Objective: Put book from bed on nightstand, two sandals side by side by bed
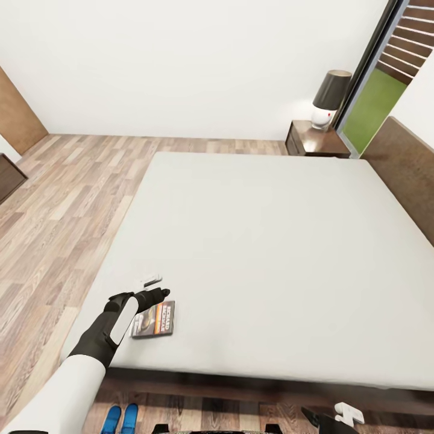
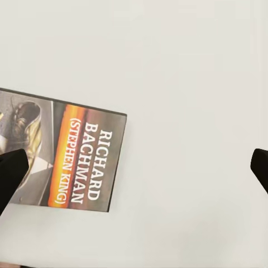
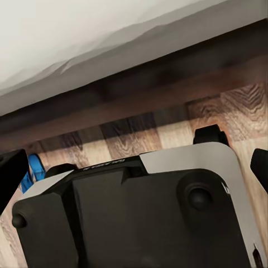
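The book (image 1: 154,319), a thin dark paperback with an orange band, lies flat on the pale mattress of the bed (image 1: 271,253) near its foot-end corner. My left gripper (image 1: 154,290) hovers just above and beyond it, open. In the left wrist view the book (image 2: 61,162) reads "Richard Bachman" and sits under one black fingertip (image 2: 11,176), with the open left gripper (image 2: 134,173) mostly over bare mattress. Two blue sandals (image 1: 120,417) lie on the floor by the bed's near long side, and one sandal (image 3: 34,167) peeks past my base. My right gripper (image 1: 334,417) (image 3: 134,173) hangs low and open.
A dark nightstand (image 1: 316,140) with a lamp (image 1: 330,96) stands at the bed's far corner by the window (image 1: 380,102). The dark headboard (image 1: 407,169) runs along the right. Wood plank floor (image 1: 66,205) spreads to the left, with a low dark bench (image 1: 9,175) at its edge.
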Robot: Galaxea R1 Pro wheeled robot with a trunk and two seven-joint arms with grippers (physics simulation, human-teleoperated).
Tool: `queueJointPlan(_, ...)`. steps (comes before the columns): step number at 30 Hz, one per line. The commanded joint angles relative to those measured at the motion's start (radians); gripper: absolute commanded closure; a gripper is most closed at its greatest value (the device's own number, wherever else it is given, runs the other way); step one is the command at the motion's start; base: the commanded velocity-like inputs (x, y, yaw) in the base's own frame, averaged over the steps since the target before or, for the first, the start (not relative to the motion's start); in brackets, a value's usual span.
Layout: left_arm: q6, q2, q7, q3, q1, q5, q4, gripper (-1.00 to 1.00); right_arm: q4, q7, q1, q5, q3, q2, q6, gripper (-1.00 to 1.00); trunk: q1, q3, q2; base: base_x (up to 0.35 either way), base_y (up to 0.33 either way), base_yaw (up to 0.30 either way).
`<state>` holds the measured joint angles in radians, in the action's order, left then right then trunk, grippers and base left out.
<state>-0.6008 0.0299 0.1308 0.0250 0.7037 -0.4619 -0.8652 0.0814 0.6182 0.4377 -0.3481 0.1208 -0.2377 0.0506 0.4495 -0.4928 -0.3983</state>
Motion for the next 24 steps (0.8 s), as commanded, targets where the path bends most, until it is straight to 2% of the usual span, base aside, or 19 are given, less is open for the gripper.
queueJointPlan(1, -0.004, 0.001, 0.009, 0.003, 0.000, -0.011, -0.001, -1.00, -0.002, 0.005, 0.001, 0.006, 0.008, 0.000, 0.003, -1.00, 0.000, -0.003, -0.002, 0.000, 0.000, 0.000)
queueJointPlan(24, -0.004, 0.001, 0.009, 0.003, 0.000, -0.011, -0.001, -1.00, -0.002, 0.005, 0.001, 0.006, 0.008, 0.002, 0.003, -1.00, 0.000, -0.039, -0.002, 0.000, 0.000, 0.000)
